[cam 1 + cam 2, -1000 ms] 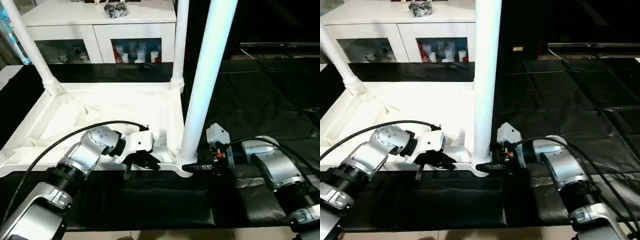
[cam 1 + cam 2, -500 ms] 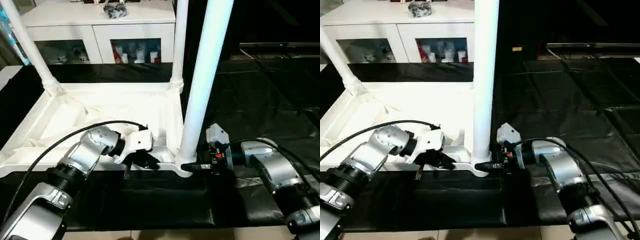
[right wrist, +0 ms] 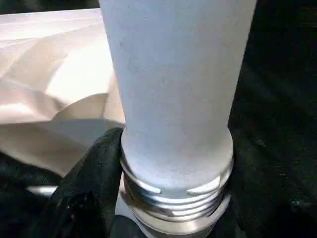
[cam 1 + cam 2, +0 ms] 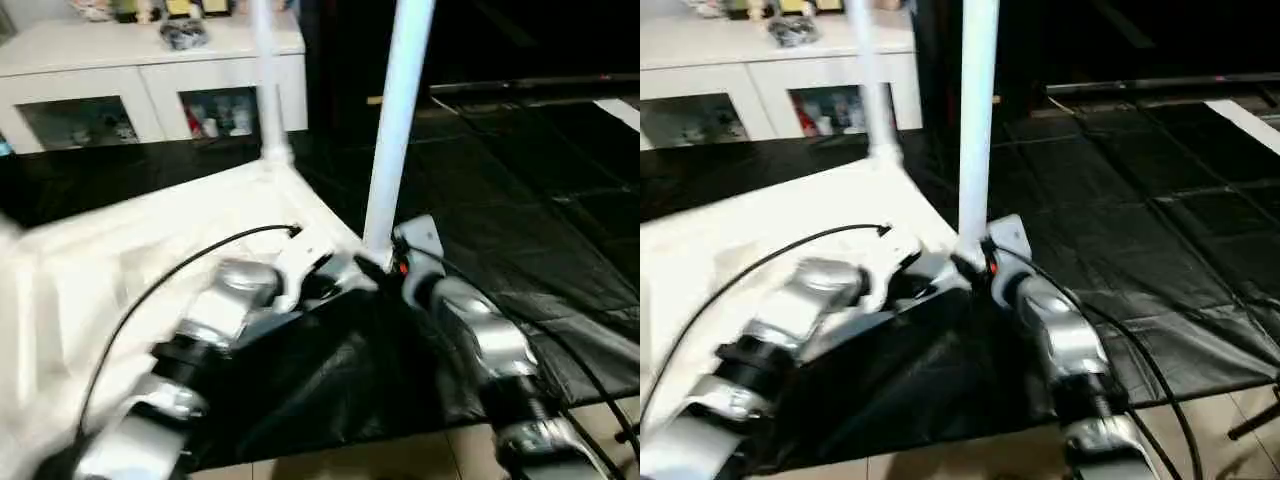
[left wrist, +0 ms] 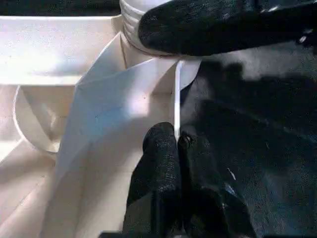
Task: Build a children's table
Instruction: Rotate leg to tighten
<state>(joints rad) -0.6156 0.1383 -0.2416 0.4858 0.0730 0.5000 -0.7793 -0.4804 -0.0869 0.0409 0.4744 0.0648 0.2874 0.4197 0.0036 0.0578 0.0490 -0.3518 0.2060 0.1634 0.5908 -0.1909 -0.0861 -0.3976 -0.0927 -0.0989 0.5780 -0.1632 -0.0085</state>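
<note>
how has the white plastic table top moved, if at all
Yes. The table top has turned: its far edge, earlier parallel to the white glass-door cabinet, now slants away from it leftward; the camera shifted too.

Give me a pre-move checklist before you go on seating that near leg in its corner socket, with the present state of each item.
1. Right tool around the near leg at its threaded base: ok.
2. Leg upright over the corner socket: ok.
3. Leg fully seated: not ok, threads are exposed.
4. Left tool shut on the tabletop rim, steadying it: ok.
5. Far leg standing in its socket: ok.
6. Remaining two legs fitted: cannot tell.
</note>
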